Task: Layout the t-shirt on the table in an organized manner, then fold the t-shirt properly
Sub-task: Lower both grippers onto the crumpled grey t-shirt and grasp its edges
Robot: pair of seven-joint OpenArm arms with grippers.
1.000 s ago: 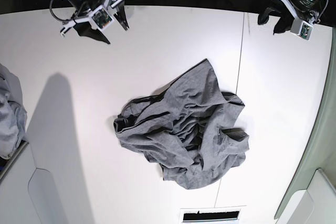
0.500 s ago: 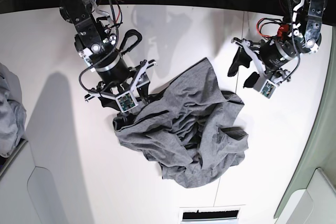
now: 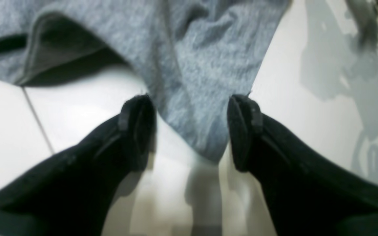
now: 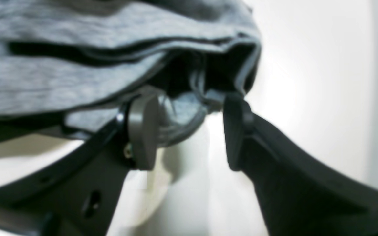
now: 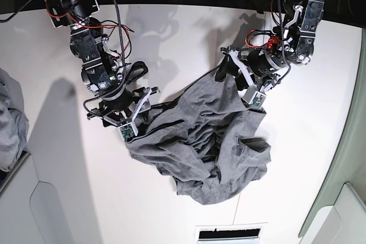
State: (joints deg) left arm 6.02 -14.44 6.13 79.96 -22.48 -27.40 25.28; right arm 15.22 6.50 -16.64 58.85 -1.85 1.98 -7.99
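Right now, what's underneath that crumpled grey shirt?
Around the t-shirt only the white table shows, with a thin dark seam running under the cloth. The shirt is bunched in folds, so anything beneath its middle is covered and cannot be seen.

Dark strip beyond the far edge, pale bluish-grey cloth bundle (image 5: 11, 121) at left.

both tools (image 3: 190, 131) (image 4: 189, 131) now down at t-shirt (image 5: 206, 141) edges
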